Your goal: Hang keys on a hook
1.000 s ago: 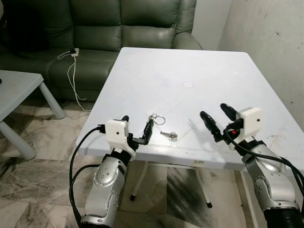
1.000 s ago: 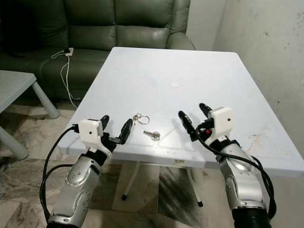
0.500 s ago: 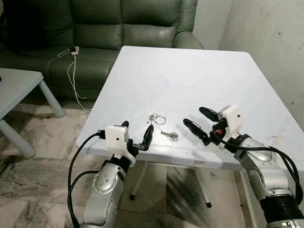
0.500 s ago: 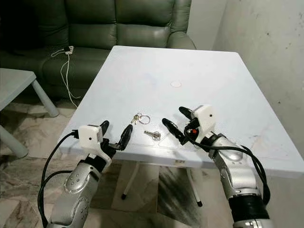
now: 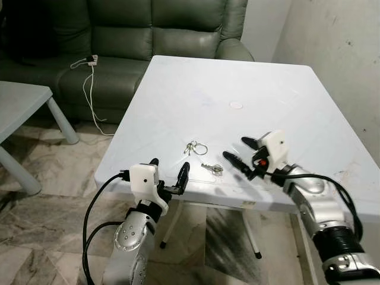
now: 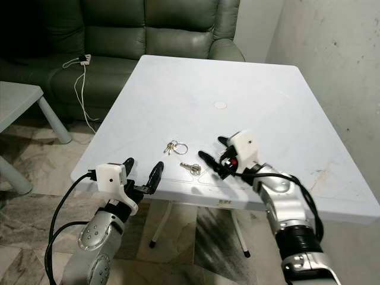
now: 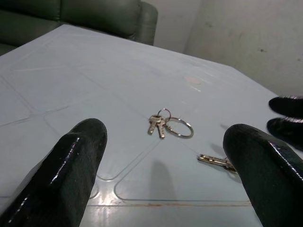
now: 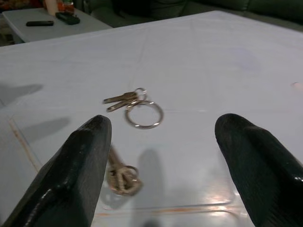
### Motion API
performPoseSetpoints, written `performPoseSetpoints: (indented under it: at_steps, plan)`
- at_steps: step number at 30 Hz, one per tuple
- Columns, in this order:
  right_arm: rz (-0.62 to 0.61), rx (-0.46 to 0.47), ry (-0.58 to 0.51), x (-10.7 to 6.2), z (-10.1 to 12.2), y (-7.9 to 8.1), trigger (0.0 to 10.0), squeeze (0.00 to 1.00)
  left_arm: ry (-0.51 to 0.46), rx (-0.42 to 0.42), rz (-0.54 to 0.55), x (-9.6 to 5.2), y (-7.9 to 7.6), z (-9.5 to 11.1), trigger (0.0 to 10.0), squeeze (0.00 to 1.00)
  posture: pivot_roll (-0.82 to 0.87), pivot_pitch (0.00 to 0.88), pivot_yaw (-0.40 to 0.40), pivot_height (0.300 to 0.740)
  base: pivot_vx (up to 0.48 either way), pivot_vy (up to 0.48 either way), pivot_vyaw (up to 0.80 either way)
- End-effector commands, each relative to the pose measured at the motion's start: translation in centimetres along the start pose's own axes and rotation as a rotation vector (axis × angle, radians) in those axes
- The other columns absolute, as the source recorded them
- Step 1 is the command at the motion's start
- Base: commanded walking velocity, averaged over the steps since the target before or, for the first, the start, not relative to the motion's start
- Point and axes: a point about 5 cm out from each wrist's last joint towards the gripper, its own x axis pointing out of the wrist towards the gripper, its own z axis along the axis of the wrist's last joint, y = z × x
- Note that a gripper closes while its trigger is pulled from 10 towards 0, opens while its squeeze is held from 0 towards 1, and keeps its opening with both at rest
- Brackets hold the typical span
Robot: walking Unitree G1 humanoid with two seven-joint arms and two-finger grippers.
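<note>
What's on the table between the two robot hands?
Between the left gripper and the right gripper lie a single key and a key ring with keys, on the white table. The eye views show it; both jaws are open.

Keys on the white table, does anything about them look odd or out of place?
Slightly. One single key lies apart from the key ring, loose on the table near its front edge. The open right end effector sits just beside it. No hook is visible.

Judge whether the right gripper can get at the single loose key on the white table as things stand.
Probably yes: the right gripper is open beside the single key, with bare table between them.
</note>
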Motion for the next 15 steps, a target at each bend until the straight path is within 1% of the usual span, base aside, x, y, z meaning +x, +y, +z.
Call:
performPoseSetpoints:
  at_steps: [1,5,10,15]
  plan:
    - [0.000,-0.025,0.007,0.4,0.1,0.0,10.0,0.00,-0.019,-0.027,-0.001,0.1,-0.7,0.4,10.0,0.00,0.03,0.023,-0.089,0.740,0.000,0.000,0.00]
    - [-0.001,-0.029,0.019,1.1,-0.6,0.7,10.0,0.00,-0.020,-0.029,0.007,0.0,-0.6,0.5,10.0,0.00,0.03,0.027,-0.090,0.740,0.000,0.000,0.00]
    - [0.011,-0.019,0.028,1.5,-1.2,1.2,10.0,0.00,-0.019,-0.030,0.013,-0.1,-0.6,0.5,10.0,0.00,0.04,0.032,-0.091,0.740,0.000,0.000,0.00]
    - [0.016,-0.045,0.041,1.7,-1.6,1.6,10.0,0.00,-0.017,-0.030,0.018,-0.2,-0.5,0.5,10.0,0.00,0.04,0.038,-0.092,0.740,0.000,0.000,0.00]
